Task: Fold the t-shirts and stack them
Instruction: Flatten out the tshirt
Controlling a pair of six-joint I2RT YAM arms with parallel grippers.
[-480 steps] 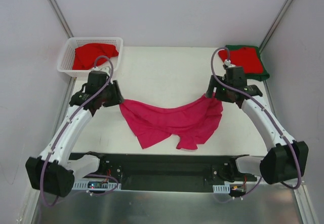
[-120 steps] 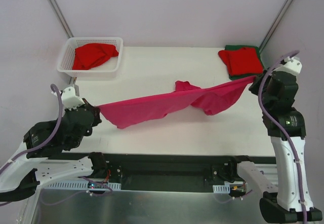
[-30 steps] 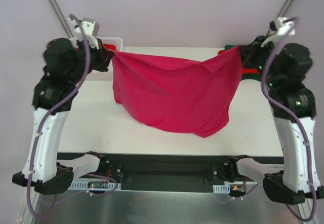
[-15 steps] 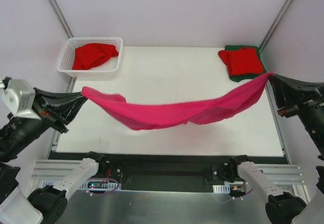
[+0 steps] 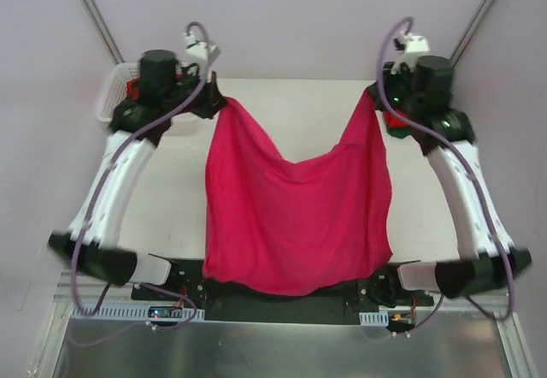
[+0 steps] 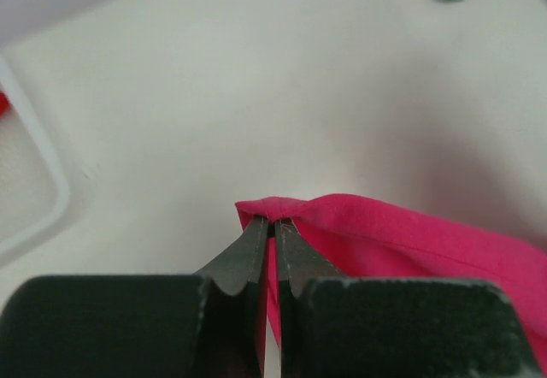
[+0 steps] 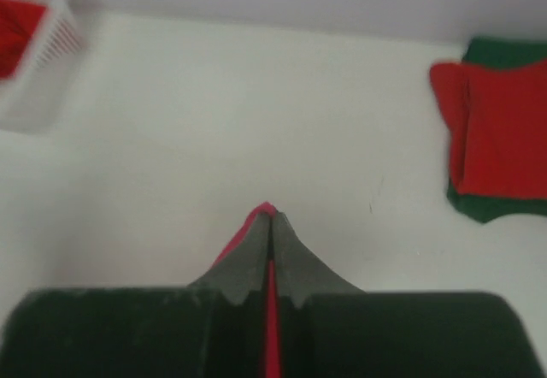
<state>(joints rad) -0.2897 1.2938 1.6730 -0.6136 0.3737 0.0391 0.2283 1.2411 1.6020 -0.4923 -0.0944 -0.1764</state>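
Note:
The magenta-pink t-shirt (image 5: 295,215) hangs spread between both arms, its lower hem down over the table's near edge. My left gripper (image 5: 219,102) is shut on the shirt's upper left corner (image 6: 275,211). At the upper right corner (image 7: 267,211), my right gripper (image 5: 371,97) is shut on the cloth. A folded red t-shirt (image 7: 500,130) lies on a folded dark green one (image 7: 491,205) at the far right of the table. Another red t-shirt (image 7: 17,23) sits in the basket.
The white lattice basket (image 5: 115,91) stands at the far left corner, mostly hidden behind the left arm. The white table (image 5: 295,113) shows beyond the hanging shirt. Slanted metal frame posts (image 5: 90,10) rise at both back corners.
Half a second ago the arms were spread high and wide with the pink shirt stretched flat. Now both grippers are high at the back, closer together, and the shirt hangs down full length.

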